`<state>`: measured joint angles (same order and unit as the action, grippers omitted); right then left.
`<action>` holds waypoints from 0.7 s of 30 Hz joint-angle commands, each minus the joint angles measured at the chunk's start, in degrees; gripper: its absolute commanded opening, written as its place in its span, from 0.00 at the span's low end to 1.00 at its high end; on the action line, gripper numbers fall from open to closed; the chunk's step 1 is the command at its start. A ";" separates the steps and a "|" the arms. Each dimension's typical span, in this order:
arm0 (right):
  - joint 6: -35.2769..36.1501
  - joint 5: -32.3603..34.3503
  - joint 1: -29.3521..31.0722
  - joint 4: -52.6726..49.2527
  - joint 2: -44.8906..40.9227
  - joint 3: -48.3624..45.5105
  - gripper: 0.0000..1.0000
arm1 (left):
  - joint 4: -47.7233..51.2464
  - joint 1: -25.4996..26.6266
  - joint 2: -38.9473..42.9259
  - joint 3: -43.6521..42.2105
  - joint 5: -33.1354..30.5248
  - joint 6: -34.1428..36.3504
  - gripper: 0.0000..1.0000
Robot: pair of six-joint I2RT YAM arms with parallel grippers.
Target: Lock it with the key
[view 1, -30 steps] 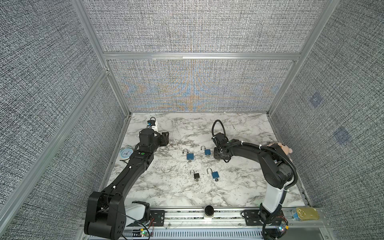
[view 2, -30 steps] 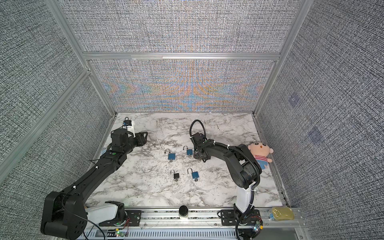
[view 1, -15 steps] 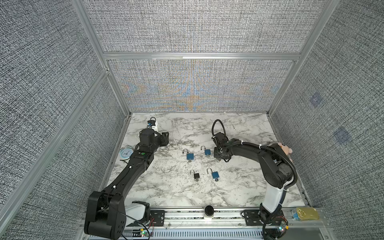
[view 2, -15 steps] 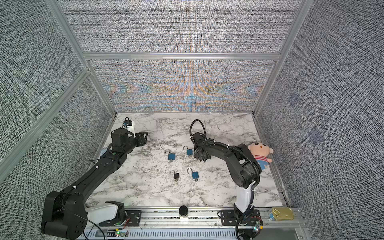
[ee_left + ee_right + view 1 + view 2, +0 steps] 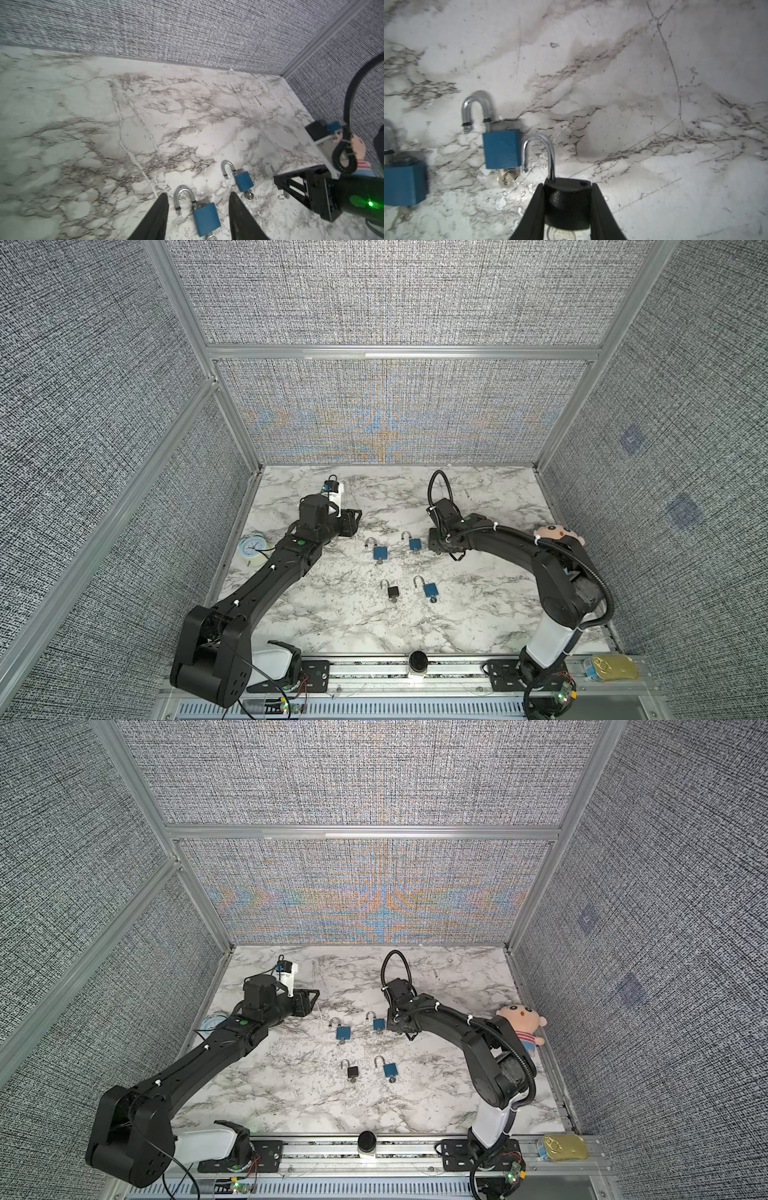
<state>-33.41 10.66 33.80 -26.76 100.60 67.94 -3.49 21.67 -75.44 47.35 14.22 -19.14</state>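
A white marble tabletop (image 5: 332, 614) veined in grey, walled in by grey woven panels (image 5: 395, 302), carries several small padlocks. The right gripper (image 5: 568, 185) is clamped on the dark padlock (image 5: 566, 205) — its black fingers press both flanks of the squat black body, low over the marble just right of the table's middle. The chrome shackle (image 5: 538, 153) is swung open: one leg sits in the body, and the free end hangs clear beside its open hole. A silver key (image 5: 563, 234) shows under the body's base. Just beside it lies a blue padlock (image 5: 501, 148), its shackle open too and a key in its base. In both top views the held lock is hidden beneath the gripper. The left gripper (image 5: 198, 195) hangs released, fingers spread, near a second blue padlock (image 5: 206, 216).
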 commanded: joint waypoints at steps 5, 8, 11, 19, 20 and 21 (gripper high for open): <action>2.85 -2.22 2.05 -2.02 -4.91 1.88 0.24 | -14.15 3.59 -4.95 -2.52 14.52 -6.59 0.49; 3.09 -2.88 3.15 -2.62 -6.65 2.52 0.24 | -17.63 5.45 -6.84 -2.14 16.00 -8.02 0.49; 3.27 -3.23 4.03 -3.37 -7.82 3.28 0.24 | -18.05 7.43 -9.30 -0.22 17.19 -7.85 0.49; 3.00 -3.51 5.43 -3.91 -9.45 4.04 0.24 | -22.25 10.67 -15.28 2.24 20.62 -9.47 0.49; 2.94 -3.58 5.48 -3.86 -9.55 4.04 0.24 | -23.34 10.67 -15.75 2.22 21.30 -10.21 0.49; 2.90 -3.67 5.63 -3.87 -9.75 4.12 0.24 | -24.36 10.76 -16.34 2.16 21.76 -10.91 0.49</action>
<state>-30.02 7.18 39.20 -30.17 91.37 71.57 -22.83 32.40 -90.83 49.39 33.47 -28.01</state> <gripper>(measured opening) 0.281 0.494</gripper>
